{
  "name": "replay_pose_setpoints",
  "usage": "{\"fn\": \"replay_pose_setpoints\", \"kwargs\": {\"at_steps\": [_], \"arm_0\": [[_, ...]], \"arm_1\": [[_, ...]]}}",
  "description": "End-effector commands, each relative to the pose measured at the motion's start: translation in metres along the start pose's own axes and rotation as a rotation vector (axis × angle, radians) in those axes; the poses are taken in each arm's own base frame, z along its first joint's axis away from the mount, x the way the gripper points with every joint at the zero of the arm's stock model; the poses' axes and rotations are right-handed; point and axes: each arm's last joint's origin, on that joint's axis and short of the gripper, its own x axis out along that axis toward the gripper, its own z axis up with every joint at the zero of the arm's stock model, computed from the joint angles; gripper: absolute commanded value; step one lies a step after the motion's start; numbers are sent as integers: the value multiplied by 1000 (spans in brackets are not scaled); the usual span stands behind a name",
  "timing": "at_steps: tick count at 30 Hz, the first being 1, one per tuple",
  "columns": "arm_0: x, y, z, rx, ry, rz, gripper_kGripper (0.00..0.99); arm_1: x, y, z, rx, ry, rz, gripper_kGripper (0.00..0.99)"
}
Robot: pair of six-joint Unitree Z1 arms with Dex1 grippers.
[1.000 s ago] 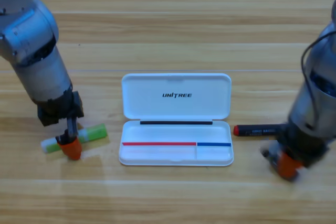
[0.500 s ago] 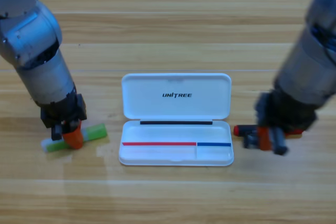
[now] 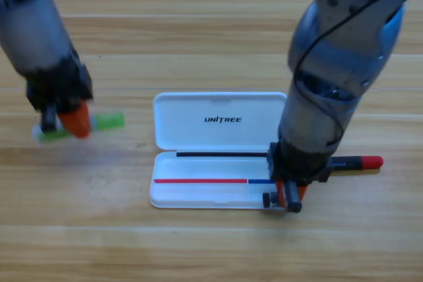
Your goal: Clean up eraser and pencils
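On the wooden table [image 3: 211, 255], my left gripper [image 3: 66, 120] carries the green-ended pencil [image 3: 106, 122] crosswise, left of the open white case [image 3: 221, 138]; my right gripper [image 3: 285, 197], grip hidden, overhangs its right end, the red-and-black pencil [image 3: 357, 162] behind.

The open case [image 3: 222, 153] lies at the table's [image 3: 211, 249] middle, lid toward 12 o'clock, tray toward 6; one pencil [image 3: 99, 123] is held up well apart at its 9 o'clock, in the left gripper [image 3: 69, 120]; the other pencil [image 3: 353, 162] lies just beside the tray at 3 o'clock; the right gripper [image 3: 287, 196] sits over the tray's 4 o'clock corner.
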Motion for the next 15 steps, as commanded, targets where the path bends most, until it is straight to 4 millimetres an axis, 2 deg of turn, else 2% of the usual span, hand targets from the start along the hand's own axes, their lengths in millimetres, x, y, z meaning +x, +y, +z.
{"fn": "replay_pose_setpoints", "kwargs": {"at_steps": [1,15], "arm_0": [[-30,-6,-5,31,-30,25,0],[-24,-11,-10,35,-18,-10,0]], "arm_1": [[34,-7,12,-15,32,10,0],[34,-25,4,25,24,-56,0]]}}
